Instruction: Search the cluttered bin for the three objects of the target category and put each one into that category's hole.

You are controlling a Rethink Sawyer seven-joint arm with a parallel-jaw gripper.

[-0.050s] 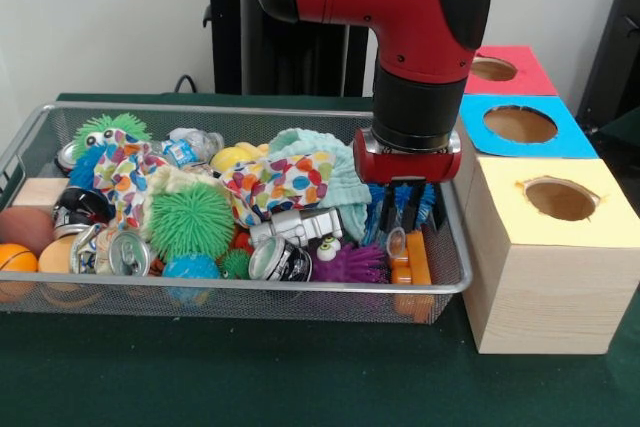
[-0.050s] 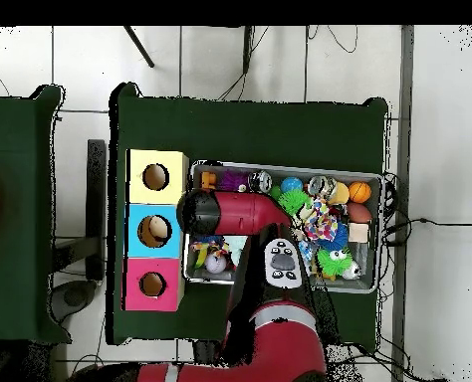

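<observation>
Gripper [image 1: 405, 209] low over the blue bristly toy [image 1: 402, 197] in the bin [image 1: 250, 292]; grip state unclear.

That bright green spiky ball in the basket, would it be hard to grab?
The green spiky ball looks soft and rubbery, so it would probably squash and feel light. Its round shape might roll, though neighbouring clutter in the wire bin likely holds it.

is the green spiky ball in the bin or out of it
In. The green spiky ball sits among the clutter inside the wire bin.
</observation>
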